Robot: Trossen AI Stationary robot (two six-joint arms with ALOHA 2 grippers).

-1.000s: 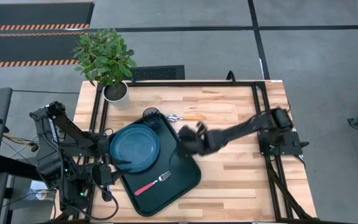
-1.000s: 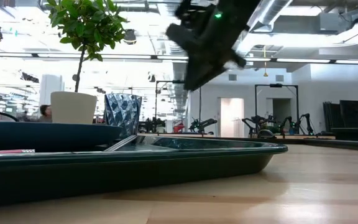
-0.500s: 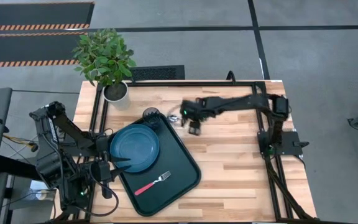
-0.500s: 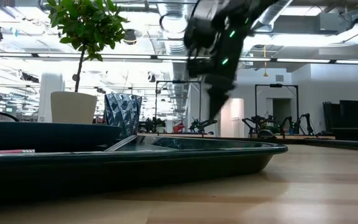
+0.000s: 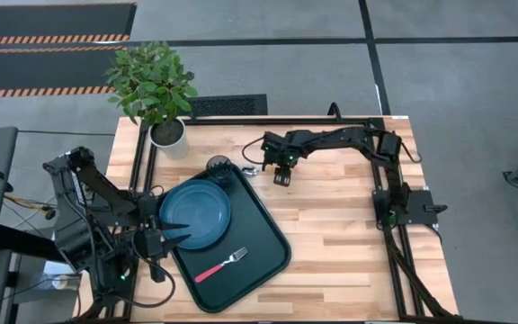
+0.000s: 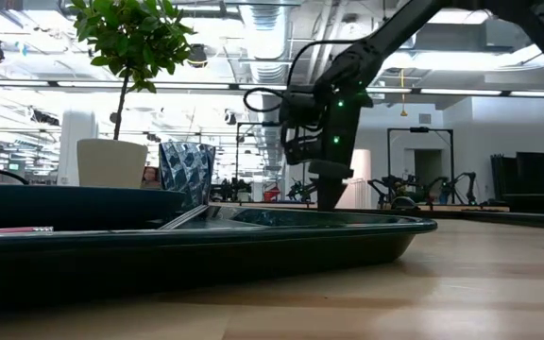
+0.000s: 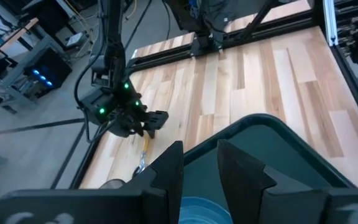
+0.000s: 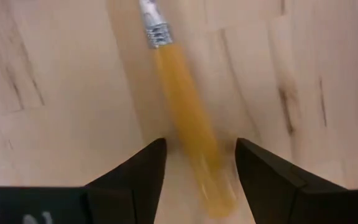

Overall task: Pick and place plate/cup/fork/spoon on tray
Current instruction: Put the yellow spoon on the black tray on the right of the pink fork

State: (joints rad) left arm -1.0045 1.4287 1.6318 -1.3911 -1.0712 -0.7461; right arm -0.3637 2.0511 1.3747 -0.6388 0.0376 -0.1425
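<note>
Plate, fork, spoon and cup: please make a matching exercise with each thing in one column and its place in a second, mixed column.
Things:
1. plate
2. fork
3. spoon
4. cup

Places:
A. on the bare table, between the open right gripper's fingers
B. tray's far corner
C. tray, near end
D. tray's middle, beside the left gripper

Pairs: 1-D, 2-C, 3-A, 4-B
</note>
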